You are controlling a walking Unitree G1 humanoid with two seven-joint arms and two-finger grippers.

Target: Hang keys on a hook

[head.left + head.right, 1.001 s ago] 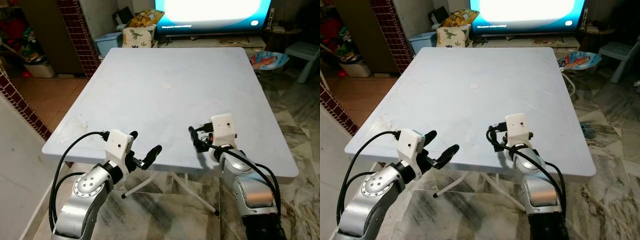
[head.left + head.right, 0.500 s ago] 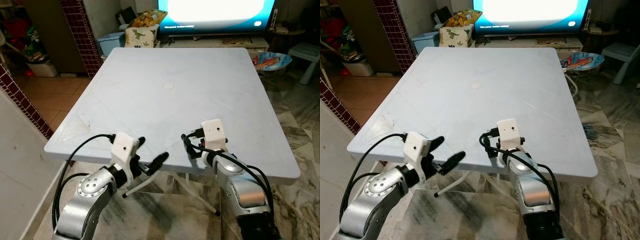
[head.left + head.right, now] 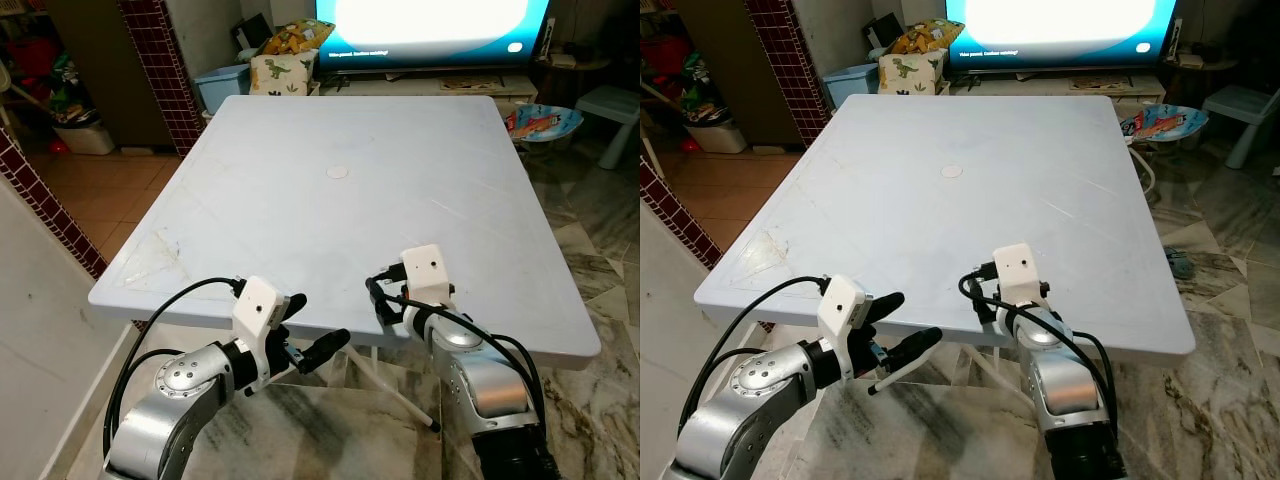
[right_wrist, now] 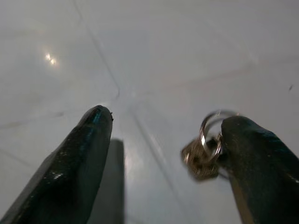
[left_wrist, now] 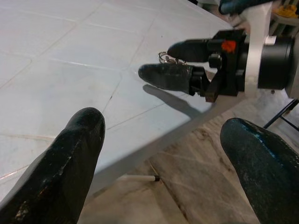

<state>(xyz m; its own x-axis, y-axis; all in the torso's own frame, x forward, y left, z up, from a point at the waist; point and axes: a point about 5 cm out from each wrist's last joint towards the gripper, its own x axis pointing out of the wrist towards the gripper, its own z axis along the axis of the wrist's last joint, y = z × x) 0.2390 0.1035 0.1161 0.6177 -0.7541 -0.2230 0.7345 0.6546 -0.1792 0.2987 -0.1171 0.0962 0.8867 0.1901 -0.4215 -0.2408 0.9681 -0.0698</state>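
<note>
Left eye view: both arms bent at elbow, forearms reaching fwd to the near edge of the white table (image 3: 330, 150). Left gripper (image 3: 312, 330) sits just off the near edge, above tabletop lvl, fingers angled toward the robot's right; fingers spread wide, nothing between them. Left wrist view confirms: its two black fingers (image 5: 65, 158) wide apart, empty, looking across the near edge at the other gripper. Right gripper (image 3: 378, 300) is over the tabletop right at the near edge, roughly mid-edge, wrist cam housing on top, fingers pointing toward the robot's left. In left wrist view the right gripper's fingers look fairly close together; right wrist view shows a clear gap between the two tips, so partly open, not clamped flat. Keys (image 4: 203, 151) = small metal ring w/ a key or tag bunched under it, lying on the tabletop beside one right finger (image 4: 261, 163); other finger (image 4: 79, 158) is apart from it. Ring isn't pinched between the fingers. Same ring visible in left wrist view (image 5: 169, 58) showing btwn the right gripper's fingers, on the tabletop near its near edge. Tabletop under the keys is bare white w/ faint scratch lines. Beyond the far edge: lit TV screen (image 3: 430, 20), dinosaur-print box (image 3: 277, 72), blue plastic bin (image 3: 222, 85). Marble-pattern floor (image 3: 590, 220) off the right edge.
</note>
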